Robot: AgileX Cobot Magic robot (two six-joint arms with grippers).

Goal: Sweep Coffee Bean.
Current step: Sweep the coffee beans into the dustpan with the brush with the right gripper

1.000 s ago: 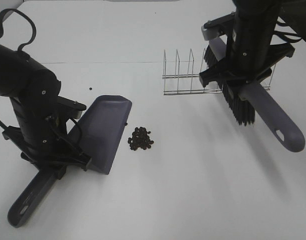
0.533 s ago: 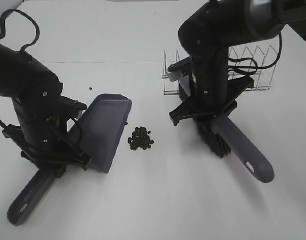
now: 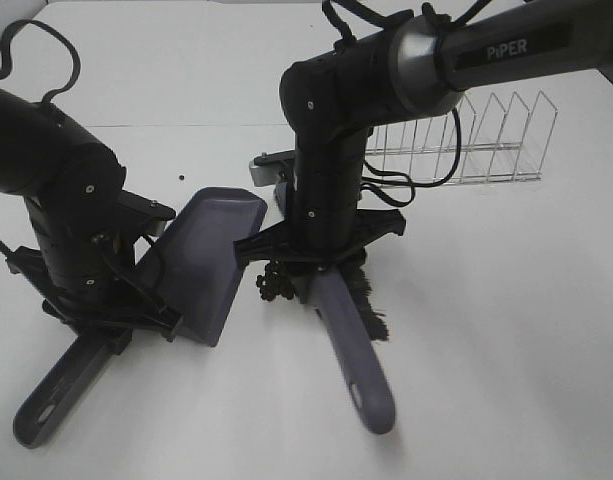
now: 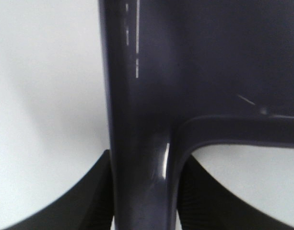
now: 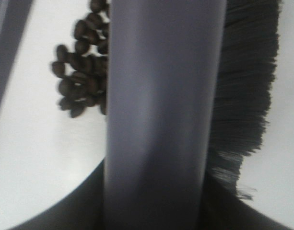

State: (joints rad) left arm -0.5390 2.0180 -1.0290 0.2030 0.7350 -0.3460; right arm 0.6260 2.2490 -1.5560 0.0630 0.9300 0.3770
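Note:
A small pile of coffee beans (image 3: 271,287) lies on the white table, partly hidden behind my right arm; the right wrist view shows the beans (image 5: 78,86) beside the brush. My right gripper (image 3: 317,266) is shut on the purple-grey brush handle (image 3: 352,345), its black bristles (image 3: 372,308) down at the table just right of the pile. The purple-grey dustpan (image 3: 212,250) rests left of the beans, mouth toward them. My left gripper (image 3: 114,322) is shut on the dustpan handle (image 4: 137,143).
A wire rack (image 3: 466,140) stands at the back right. One stray bean (image 3: 179,178) lies behind the dustpan. The dustpan's long handle (image 3: 51,400) sticks out toward the front left edge.
My right arm has carried the brush from the rack at the back right, leftward and down to the bean pile. The left arm and dustpan have stayed put.

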